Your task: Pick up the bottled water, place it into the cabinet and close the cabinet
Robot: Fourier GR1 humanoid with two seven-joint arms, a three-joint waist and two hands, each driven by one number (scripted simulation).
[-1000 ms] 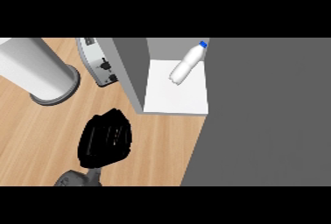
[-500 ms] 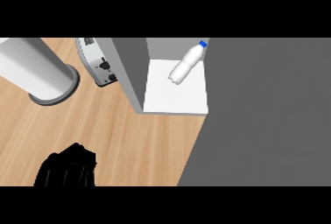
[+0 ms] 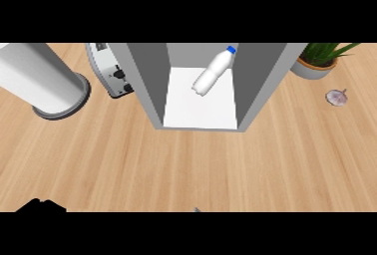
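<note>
1 black hand (image 3: 40, 206) barely shows at the lower left edge; whether its fingers are released or clenched cannot be told. Next comes a paper towel roll (image 3: 40, 74), then a toaster (image 3: 110, 74). Inside the open cabinet (image 3: 143, 84), the water bottle (image 3: 212, 72) lies tilted on the white shelf. Right of it stand a potted plant (image 3: 320, 60) and a garlic bulb (image 3: 337, 97).

Only a black hand (image 3: 40, 206) tip shows, lower left.
</note>
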